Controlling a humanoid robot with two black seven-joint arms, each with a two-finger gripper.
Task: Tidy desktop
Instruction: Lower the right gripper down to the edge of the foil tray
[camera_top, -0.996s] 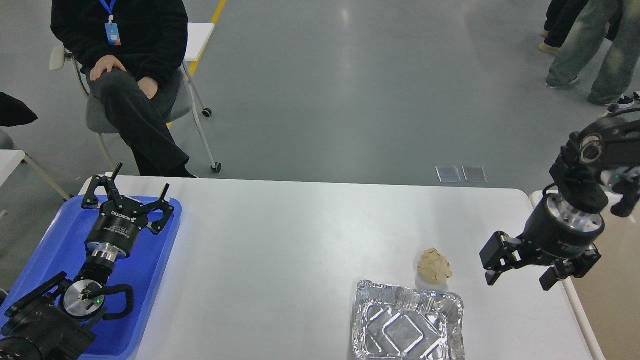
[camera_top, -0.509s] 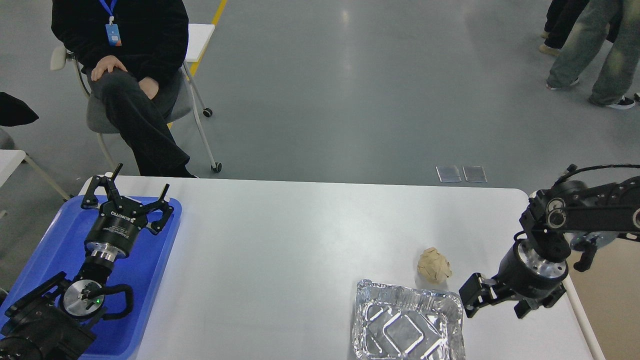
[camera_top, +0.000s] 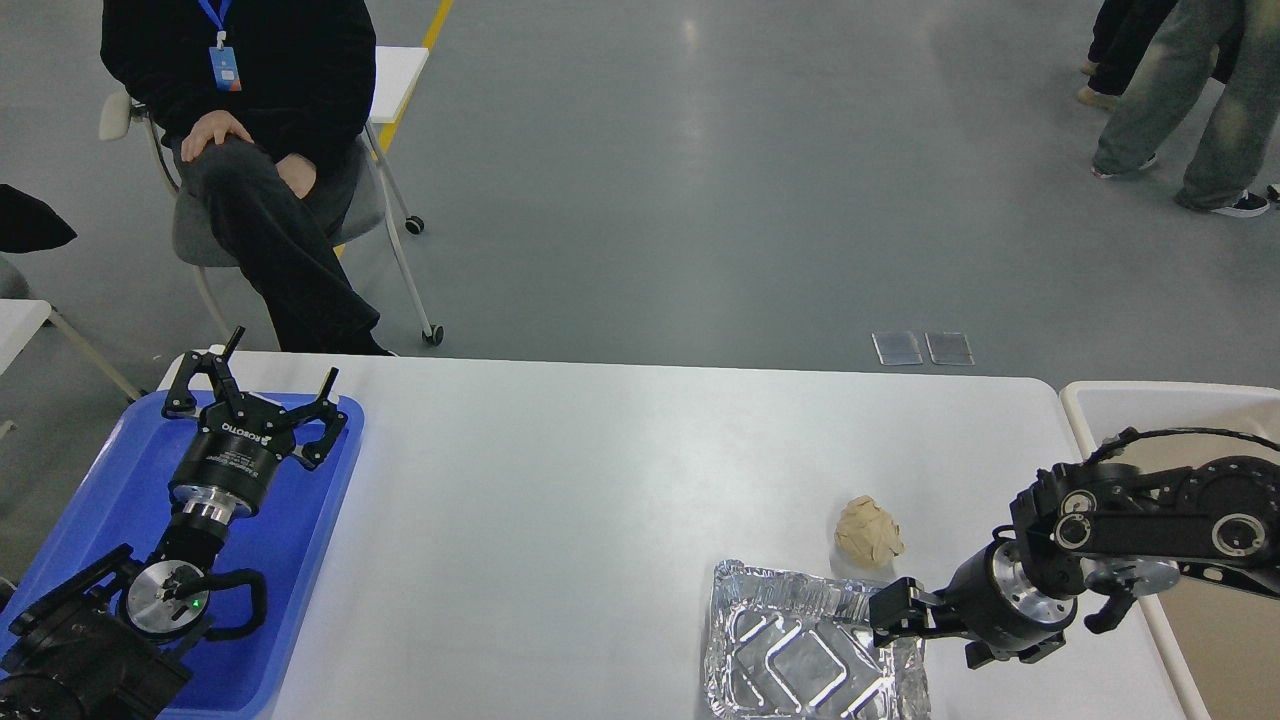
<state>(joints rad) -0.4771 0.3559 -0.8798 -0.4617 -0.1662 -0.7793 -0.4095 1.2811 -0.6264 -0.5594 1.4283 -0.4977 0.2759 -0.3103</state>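
White desktop (camera_top: 600, 500) spanning the view, left gripper (camera_top: 262, 395) over blue tray (camera_top: 110, 480) with jaws spread wide, right gripper (camera_top: 893, 617) at foil tray (camera_top: 790, 650) rim, jaw state indiscernible, crumpled paper ball (camera_top: 868, 532) just behind the foil tray.

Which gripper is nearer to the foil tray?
Right. The right gripper is at the right rim of the foil tray. The left gripper hangs over the blue tray, far to the left.
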